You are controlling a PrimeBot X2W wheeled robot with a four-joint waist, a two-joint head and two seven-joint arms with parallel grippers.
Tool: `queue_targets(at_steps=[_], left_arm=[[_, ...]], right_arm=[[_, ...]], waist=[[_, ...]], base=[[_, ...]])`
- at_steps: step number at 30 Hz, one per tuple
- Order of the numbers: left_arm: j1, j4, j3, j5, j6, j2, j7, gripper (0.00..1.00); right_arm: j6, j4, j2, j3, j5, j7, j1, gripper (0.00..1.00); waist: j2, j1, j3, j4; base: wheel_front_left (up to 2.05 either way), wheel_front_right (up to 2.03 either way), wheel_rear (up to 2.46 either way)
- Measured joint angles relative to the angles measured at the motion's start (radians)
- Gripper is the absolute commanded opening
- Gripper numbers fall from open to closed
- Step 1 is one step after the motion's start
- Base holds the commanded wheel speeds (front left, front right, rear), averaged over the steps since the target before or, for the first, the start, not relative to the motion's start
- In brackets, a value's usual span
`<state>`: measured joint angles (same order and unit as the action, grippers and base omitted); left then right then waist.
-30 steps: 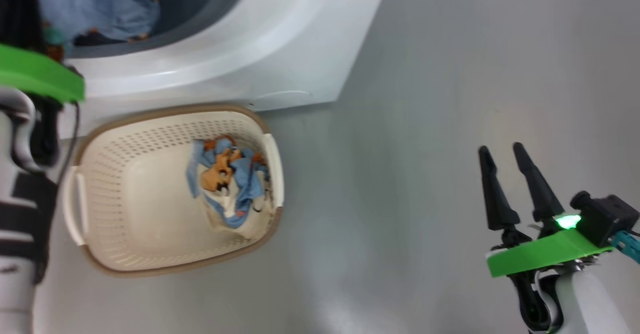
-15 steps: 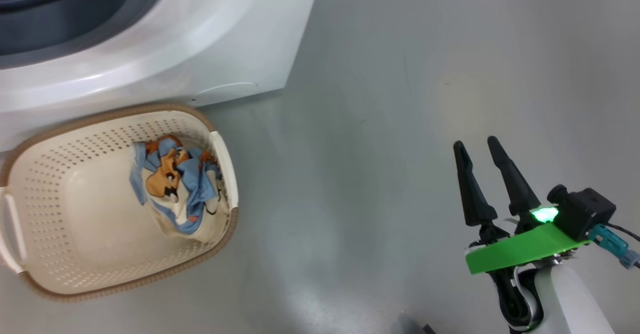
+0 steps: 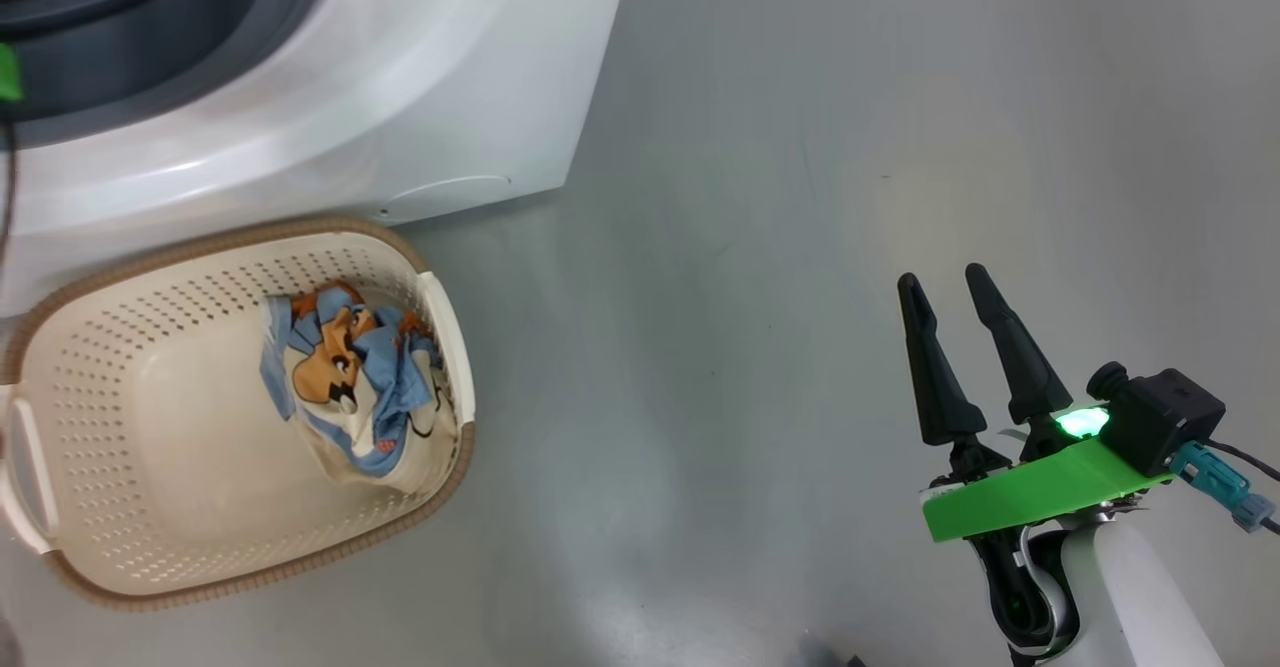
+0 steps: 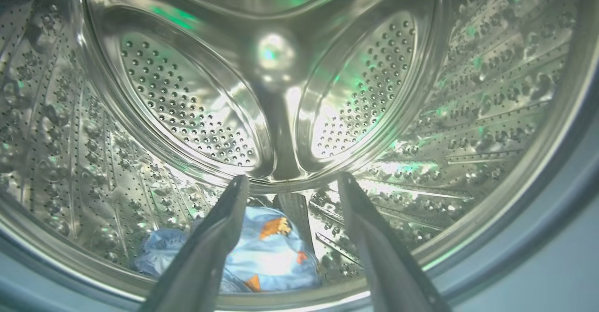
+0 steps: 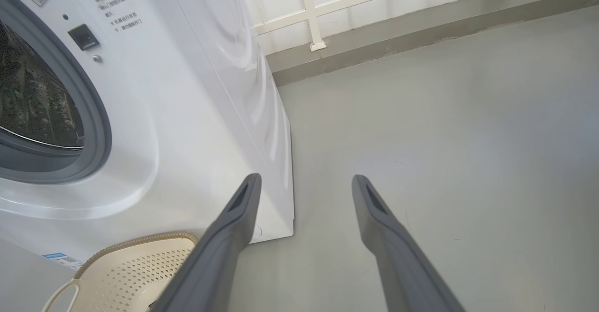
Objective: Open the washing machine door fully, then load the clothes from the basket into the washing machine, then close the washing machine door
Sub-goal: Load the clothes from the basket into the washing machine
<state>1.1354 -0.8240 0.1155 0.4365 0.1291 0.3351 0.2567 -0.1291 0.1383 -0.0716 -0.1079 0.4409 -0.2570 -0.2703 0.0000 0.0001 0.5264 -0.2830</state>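
**Deep in the drum, one piece lies loaded while the rest waits in the basket**

Inside the washing machine, the left hand hangs with its two fingers spread wide and nothing between them, pointed at the back of the steel drum. Just below those fingers a light blue garment with orange shapes lies on the drum's floor, seemingly free of both. Well outside, the right hand hovers over bare grey floor, fingers likewise apart and empty. To that hand's left sits the basket, just beside the machine's front. The rest of the clothes, blue and cream fabric crumpled together, lie at its end nearer the right hand.

Loading looks about half done. To finish cleanly, the left hand would best draw straight back along its own line, fingers apart so no fold is caught, and stay off the grey gasket ringing the opening. Over the basket it should come down on the middle of the heap and pinch through both fabrics; a grip on the top layer alone may leave the cream piece behind. A lift well above the brown rim, then a release far past the gasket, would keep cloth from hanging across the opening.
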Motion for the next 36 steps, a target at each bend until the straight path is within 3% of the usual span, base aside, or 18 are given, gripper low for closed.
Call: queue_targets(at_steps=[36], left_arm=[[-0.578, 0.293, -0.033, -0.030, 0.000, -0.153, 0.000, 1.00]], right_arm=[[0.000, 0.024, -0.104, 0.030, 0.000, 0.000, 0.109, 1.00]], waist=[[0.0000, 0.0000, -0.220, 0.158]], base=[[0.00, 0.00, 0.00]])
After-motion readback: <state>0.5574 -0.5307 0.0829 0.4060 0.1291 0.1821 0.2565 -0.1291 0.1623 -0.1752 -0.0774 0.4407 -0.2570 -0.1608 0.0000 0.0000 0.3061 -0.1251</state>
